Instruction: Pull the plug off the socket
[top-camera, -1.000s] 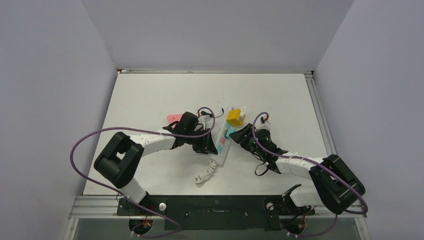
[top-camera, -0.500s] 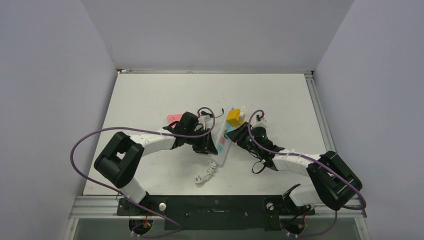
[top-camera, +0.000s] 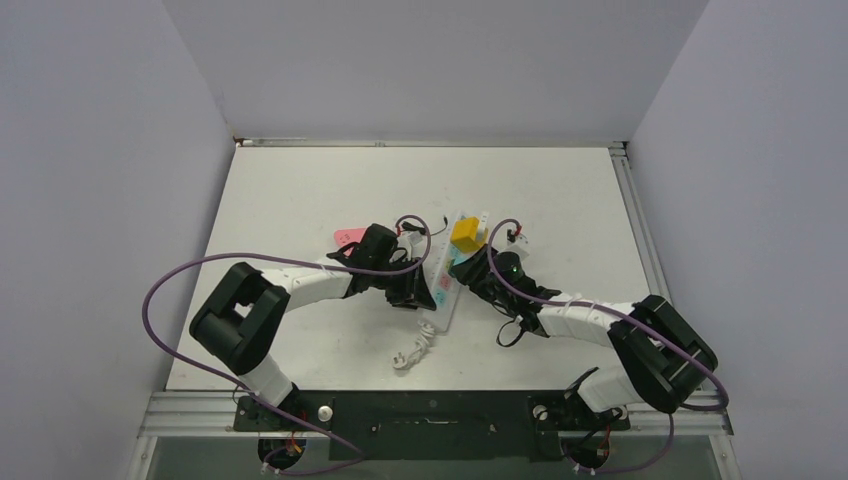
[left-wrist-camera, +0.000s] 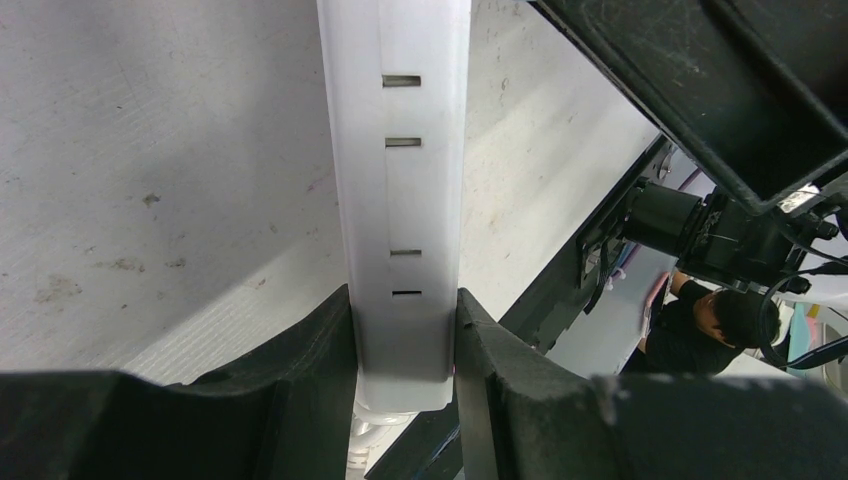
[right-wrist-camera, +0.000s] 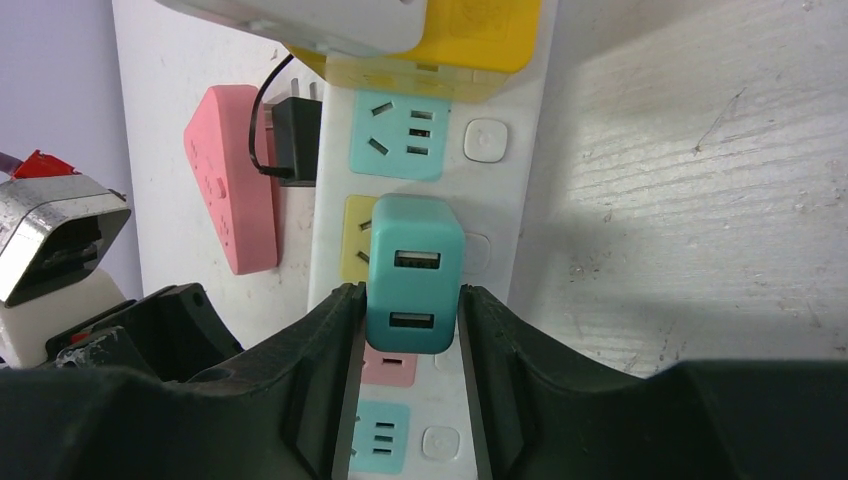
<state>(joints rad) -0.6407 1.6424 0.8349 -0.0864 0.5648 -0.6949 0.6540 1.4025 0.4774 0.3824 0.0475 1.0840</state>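
Socket, a long strip of smooth white plastic, lay mid-table between both arms. Its yellow outlet held the plug, a rounded teal block with two USB slots. A glossy yellow cube adapter sat at the far end. Right gripper was closed against the plug's sides. Left gripper clamped across the strip's thickness near one end, on the scuffed white table.

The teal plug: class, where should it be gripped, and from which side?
Grip the teal plug across its two flat side faces, coming from above the power strip. It is a boxy block standing proud of the strip, with parallel sides.
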